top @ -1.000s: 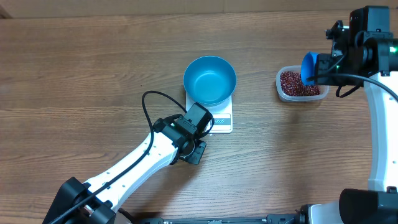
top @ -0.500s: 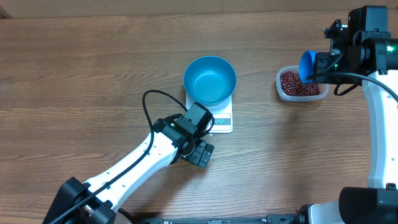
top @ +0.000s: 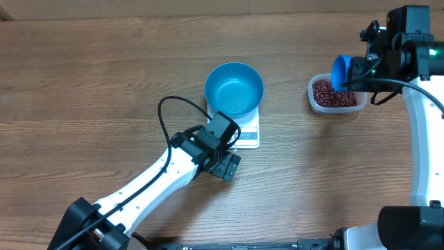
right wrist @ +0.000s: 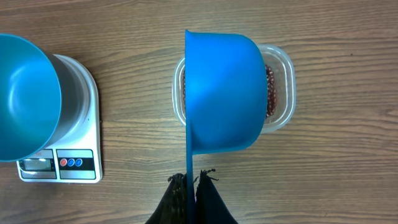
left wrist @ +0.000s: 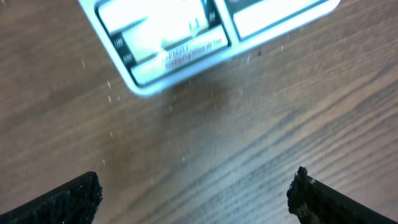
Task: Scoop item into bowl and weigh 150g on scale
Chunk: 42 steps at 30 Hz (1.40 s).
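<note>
The empty blue bowl (top: 234, 89) (right wrist: 25, 99) stands on the white scale (top: 248, 135) (right wrist: 78, 158) at mid-table. Just in front of the scale's display edge (left wrist: 168, 43), my left gripper (top: 227, 167) (left wrist: 196, 193) is wide open over bare wood, with nothing between its fingers. The item, dark red-brown beans (top: 333, 92) (right wrist: 271, 93), fills a clear tub (top: 316, 103) at the right. My right gripper (top: 366, 69) (right wrist: 191, 180) is shut on the handle of a small blue scoop (top: 340, 71) (right wrist: 221, 93). The scoop hangs on edge over the tub, hiding most of the beans in the right wrist view.
A black cable (top: 166, 121) loops off the left arm to the left of the scale. The right arm's white links (top: 423, 139) run down the table's right side. Bare wood lies between scale and tub.
My left gripper has gone from nearly shut to wide open in front of the scale. The right gripper has carried the scoop slightly left over the tub.
</note>
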Motion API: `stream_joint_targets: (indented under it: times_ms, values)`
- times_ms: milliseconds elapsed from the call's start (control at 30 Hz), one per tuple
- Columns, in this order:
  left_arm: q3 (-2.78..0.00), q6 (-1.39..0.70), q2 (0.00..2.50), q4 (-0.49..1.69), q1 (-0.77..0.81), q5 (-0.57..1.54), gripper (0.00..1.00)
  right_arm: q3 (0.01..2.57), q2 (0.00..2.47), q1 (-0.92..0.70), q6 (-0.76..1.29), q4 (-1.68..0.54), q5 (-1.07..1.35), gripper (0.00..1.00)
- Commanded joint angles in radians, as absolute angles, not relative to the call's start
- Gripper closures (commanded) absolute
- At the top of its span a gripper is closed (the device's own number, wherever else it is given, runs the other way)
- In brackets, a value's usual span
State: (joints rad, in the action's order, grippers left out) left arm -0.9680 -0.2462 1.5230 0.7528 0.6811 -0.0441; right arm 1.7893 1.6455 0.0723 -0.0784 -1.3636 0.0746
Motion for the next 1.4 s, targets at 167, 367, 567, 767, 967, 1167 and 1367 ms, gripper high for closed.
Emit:
stream_joint_targets:
  times_ms: [167, 367, 567, 767, 967, 1167, 1367]
  values:
    - [-0.966, -0.183, 1.517, 0.618, 0.681, -0.111, 0.0, 1.787, 1.646, 0.074, -0.08, -1.355, 0.083, 0.96]
    - [-0.966, -0.187, 1.517, 0.564, 0.681, -0.112, 0.0, 1.787, 1.646, 0.074, -0.08, -1.354, 0.083, 0.96]
    - [-0.966, -0.188, 1.517, 0.585, 0.682, -0.11, 0.06, 1.787, 1.646, 0.074, -0.08, -1.355, 0.083, 0.96]
    - [-0.966, -0.188, 1.517, 0.617, 0.682, -0.11, 0.2, 1.787, 1.646, 0.074, -0.08, -1.354, 0.083, 0.96]
    - [-0.966, -0.187, 1.517, 0.636, 0.681, -0.107, 0.0, 1.787, 1.647, 0.074, -0.08, -1.364, 0.083, 0.96]
    - [-0.966, -0.187, 1.517, 0.638, 0.681, -0.107, 0.0, 1.786, 1.647, 0.074, -0.08, -1.385, 0.083, 0.96]
    - [-0.967, -0.202, 1.517, 0.638, 0.681, -0.11, 0.01, 1.786, 1.647, 0.074, -0.08, -1.385, 0.083, 0.96]
